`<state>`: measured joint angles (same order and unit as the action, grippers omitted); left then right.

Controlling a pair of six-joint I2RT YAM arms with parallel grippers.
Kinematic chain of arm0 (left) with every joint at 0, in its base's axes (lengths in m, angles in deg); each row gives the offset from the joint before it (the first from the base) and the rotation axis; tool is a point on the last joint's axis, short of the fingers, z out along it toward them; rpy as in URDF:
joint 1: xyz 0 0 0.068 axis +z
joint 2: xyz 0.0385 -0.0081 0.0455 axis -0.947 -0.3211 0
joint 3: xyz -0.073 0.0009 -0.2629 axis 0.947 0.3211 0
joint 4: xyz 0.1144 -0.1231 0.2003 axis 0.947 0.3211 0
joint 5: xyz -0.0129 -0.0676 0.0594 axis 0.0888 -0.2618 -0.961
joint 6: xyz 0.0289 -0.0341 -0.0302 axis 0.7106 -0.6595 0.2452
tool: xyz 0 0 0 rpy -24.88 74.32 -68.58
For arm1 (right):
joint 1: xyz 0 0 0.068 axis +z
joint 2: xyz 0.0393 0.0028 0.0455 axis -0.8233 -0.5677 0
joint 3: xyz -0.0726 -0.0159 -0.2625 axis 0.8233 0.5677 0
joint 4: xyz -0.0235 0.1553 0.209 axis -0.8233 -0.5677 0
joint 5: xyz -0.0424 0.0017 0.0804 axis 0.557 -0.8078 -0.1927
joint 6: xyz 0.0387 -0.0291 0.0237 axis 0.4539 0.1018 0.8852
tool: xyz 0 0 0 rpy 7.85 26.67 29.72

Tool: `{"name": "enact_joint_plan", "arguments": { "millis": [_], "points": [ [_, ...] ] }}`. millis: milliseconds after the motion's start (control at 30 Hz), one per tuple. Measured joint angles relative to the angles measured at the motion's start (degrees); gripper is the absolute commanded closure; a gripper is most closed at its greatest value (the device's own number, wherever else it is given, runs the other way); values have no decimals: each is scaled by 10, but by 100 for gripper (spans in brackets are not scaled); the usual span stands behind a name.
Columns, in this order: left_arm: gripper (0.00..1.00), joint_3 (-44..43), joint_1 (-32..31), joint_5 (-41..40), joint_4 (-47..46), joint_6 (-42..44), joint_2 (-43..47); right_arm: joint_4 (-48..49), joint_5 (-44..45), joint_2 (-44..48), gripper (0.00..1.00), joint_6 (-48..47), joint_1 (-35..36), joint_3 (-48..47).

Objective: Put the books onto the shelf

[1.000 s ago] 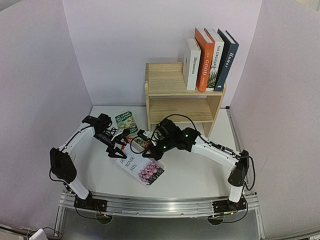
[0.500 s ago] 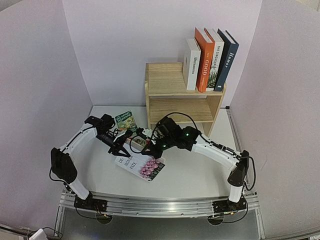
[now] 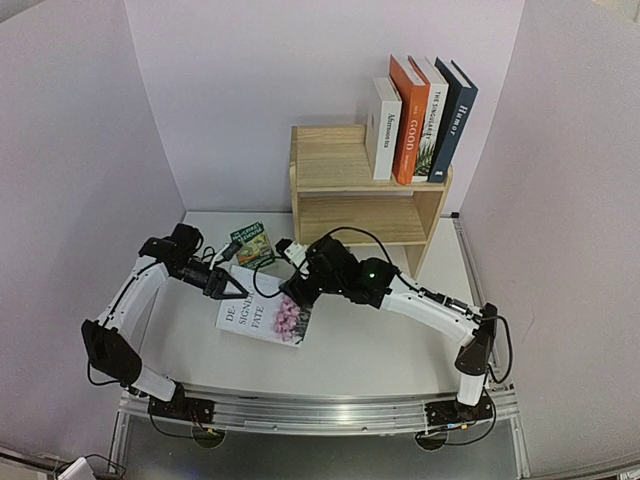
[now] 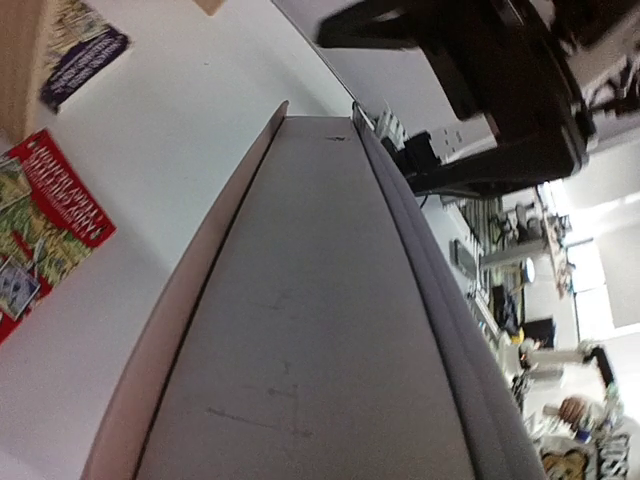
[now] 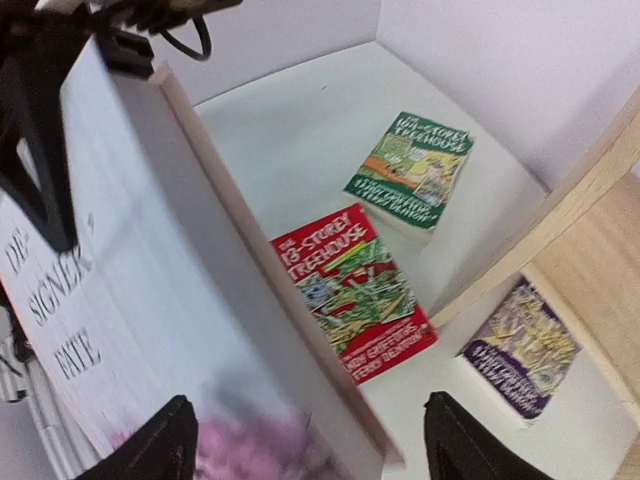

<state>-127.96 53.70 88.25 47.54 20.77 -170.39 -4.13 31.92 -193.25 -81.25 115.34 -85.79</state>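
A white book with a pink flower cover (image 3: 262, 318) stands tilted on one edge on the table. My left gripper (image 3: 232, 286) is shut on its left edge, and the book (image 4: 300, 320) fills the left wrist view, hiding the fingers. My right gripper (image 5: 310, 400) is open, its fingers (image 5: 170, 445) wide apart on either side of the book's right edge (image 5: 120, 330). On the table lie a green paperback (image 5: 410, 170), a red one (image 5: 355, 290) and a dark one (image 5: 520, 345) by the shelf's foot. The wooden shelf (image 3: 350, 185) carries a white book (image 3: 383, 128), an orange one (image 3: 408, 120), a plant-cover one (image 3: 430, 120) and a dark blue one (image 3: 455, 120) on top.
Lilac walls (image 3: 230, 90) close in the table on three sides. The shelf's lower tier (image 3: 355, 220) holds nothing that I can see. The red paperback (image 4: 45, 230) lies just beyond the lifted book. Both arms meet over the table's left-middle.
My left gripper closed on the flower book's left edge and drew it leftward and up on edge. My right gripper, shut on the book before, has opened.
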Motion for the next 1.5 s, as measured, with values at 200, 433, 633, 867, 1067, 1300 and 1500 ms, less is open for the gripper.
{"name": "enact_joint_plan", "arguments": {
  "millis": [200, 433, 633, 867, 1067, 1300, 1500],
  "points": [
    [76, 55, 126, 10, -40, -192, 41, 102, 127, 0, 13, -98, 78, 23],
    [76, 172, 199, 27, -134, -422, 55, 250, 182, -50, 12, -246, 163, 45],
    [74, 205, 229, 21, -185, -546, 60, 300, 218, -155, 10, -350, 181, 20],
    [75, 236, 230, 20, -222, -618, 76, 363, 269, -215, 25, -428, 179, -6],
    [74, 237, 230, 26, -234, -641, 76, 426, 338, -278, 46, -493, 176, -77],
    [23, 237, 230, 37, -250, -656, 77, 449, 367, -283, 66, -507, 172, -75],
    [0, 221, 231, 52, -255, -643, 77, 455, 391, -280, 68, -470, 166, -64]
  ]
}}
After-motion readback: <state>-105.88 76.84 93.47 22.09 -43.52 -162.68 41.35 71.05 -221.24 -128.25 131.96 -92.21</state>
